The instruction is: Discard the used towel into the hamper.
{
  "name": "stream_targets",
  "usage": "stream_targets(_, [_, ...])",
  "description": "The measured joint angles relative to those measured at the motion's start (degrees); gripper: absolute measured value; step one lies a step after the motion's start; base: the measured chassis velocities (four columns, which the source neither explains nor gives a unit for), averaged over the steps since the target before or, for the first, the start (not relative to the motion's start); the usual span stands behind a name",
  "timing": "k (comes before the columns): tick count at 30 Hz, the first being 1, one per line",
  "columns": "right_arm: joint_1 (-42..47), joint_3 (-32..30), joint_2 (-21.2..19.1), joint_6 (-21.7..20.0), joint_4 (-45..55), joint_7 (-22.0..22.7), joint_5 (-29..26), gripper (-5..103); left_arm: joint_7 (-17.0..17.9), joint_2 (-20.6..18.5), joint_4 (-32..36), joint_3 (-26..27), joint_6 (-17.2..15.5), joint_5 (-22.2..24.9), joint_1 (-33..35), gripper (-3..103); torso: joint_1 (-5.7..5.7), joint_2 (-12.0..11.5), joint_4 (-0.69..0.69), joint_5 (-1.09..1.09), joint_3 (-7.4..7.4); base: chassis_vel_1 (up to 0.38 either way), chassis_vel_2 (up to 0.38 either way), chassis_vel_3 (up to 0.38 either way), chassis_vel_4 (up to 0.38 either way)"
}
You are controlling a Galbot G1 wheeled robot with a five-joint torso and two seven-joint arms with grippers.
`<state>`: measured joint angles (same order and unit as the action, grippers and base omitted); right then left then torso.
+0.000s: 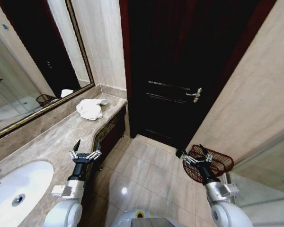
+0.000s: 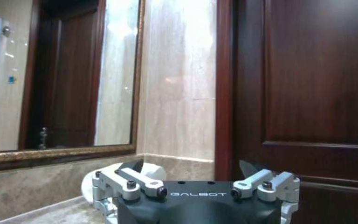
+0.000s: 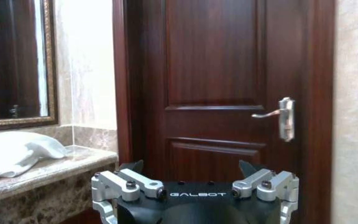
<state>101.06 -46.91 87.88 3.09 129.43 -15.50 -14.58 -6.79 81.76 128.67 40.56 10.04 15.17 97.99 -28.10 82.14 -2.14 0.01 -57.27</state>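
Observation:
A crumpled white towel [image 1: 89,109] lies on the marble counter [image 1: 52,137] near its far end by the wall; it also shows as the white towel [image 3: 14,151] and partly behind my left gripper as the towel [image 2: 92,184]. The hamper [image 1: 209,163], a dark reddish-brown openwork basket, stands on the floor at the right wall. My left gripper [image 1: 86,147] is open above the counter's front edge, well short of the towel. My right gripper [image 1: 197,154] is open, raised just in front of the hamper's rim.
A white sink [image 1: 16,187] is set into the near end of the counter. A framed mirror [image 1: 33,61] hangs above it. A dark wooden door [image 1: 180,71] with a metal handle [image 1: 195,94] faces me. Tiled floor [image 1: 146,170] lies open between counter and hamper.

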Motion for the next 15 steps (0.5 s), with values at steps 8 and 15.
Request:
stream_targets(8, [-0.15,0.14,-0.03,0.0,-0.57,-0.21,0.03,100,-0.02,0.29,-0.95,-0.02,0.42,-0.24,-0.12,100,0.0,0.0,0.01,-0.03,0.0,-0.064,0.199,0.202,-0.075])
stream_targets(15, [-0.32,0.21,-0.09,0.0,-0.99,-0.27,0.03,100,0.07,0.52,-1.62,-0.16,1.3,-0.44,-0.3,100,0.0,0.01,-0.01,-0.02,0.0,-0.014,0.199,0.2,-0.001])
